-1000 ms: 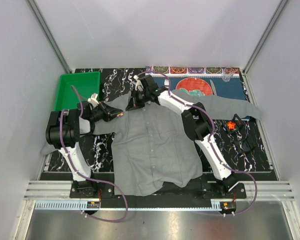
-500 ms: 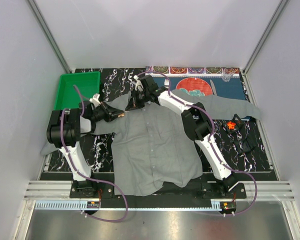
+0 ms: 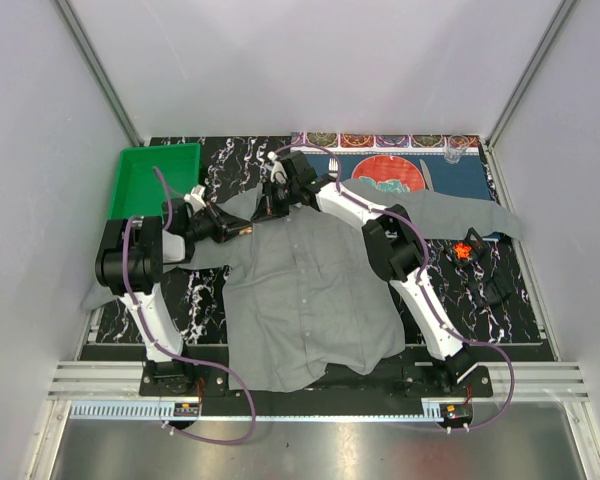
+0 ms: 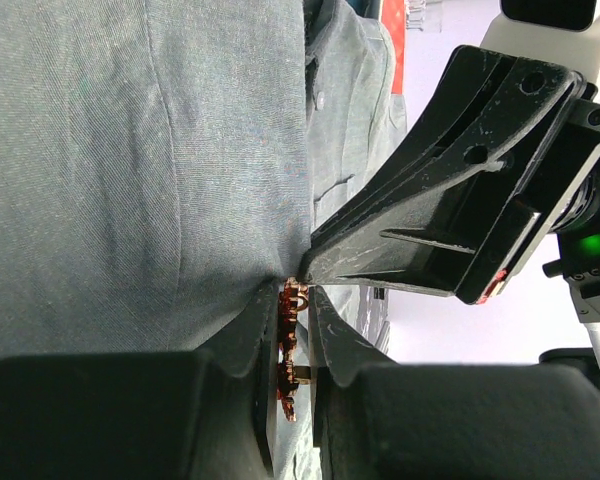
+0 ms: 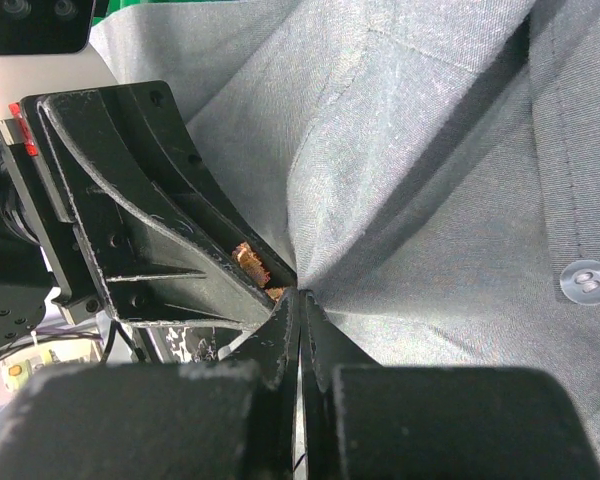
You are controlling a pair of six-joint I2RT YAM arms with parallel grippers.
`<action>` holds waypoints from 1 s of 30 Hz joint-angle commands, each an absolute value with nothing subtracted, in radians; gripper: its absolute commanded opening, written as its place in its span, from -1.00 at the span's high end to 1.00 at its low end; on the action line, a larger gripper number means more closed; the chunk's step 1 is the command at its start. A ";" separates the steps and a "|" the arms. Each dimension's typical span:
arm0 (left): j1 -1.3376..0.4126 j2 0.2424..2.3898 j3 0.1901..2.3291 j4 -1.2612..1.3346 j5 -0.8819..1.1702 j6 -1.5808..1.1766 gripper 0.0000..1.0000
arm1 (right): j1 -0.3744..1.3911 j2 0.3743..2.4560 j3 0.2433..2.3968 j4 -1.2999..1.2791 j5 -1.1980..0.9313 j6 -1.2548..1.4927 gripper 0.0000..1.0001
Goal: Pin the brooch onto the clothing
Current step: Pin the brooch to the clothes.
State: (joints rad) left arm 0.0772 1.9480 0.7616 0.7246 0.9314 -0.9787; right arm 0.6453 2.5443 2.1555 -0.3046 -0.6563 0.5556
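Brooch: copper-coloured, clamped between the closed fingers of the left gripper, low centre of the left wrist view. Its long axis runs up the frame in line with the fingers, and its leading end touches the clothing.

The clothing lies spread across the middle of the top view. I have the right gripper closed on a pinch of its fabric, and the cloth puckers outward from the tips. The two grippers meet tip to tip, left of centre in the upper half of the top view, so the raised pinch sits directly ahead of the brooch.

The left arm carries the brooch and is the one to drive. I judge the push runs straight along that axis.

Against the earlier frame, the left arm has edged slightly rightward toward the pinch. The right arm and the clothing are unchanged.
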 commanded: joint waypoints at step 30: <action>0.084 1.844 0.787 0.572 0.882 -0.802 0.77 | 0.640 2.461 2.160 -0.281 -0.686 0.532 1.00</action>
State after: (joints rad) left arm 0.1051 1.8355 0.7471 0.5488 0.8814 -0.8165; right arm 0.6449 2.5252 2.1555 -0.3035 -0.6575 0.5465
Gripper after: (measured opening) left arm 0.173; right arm 0.009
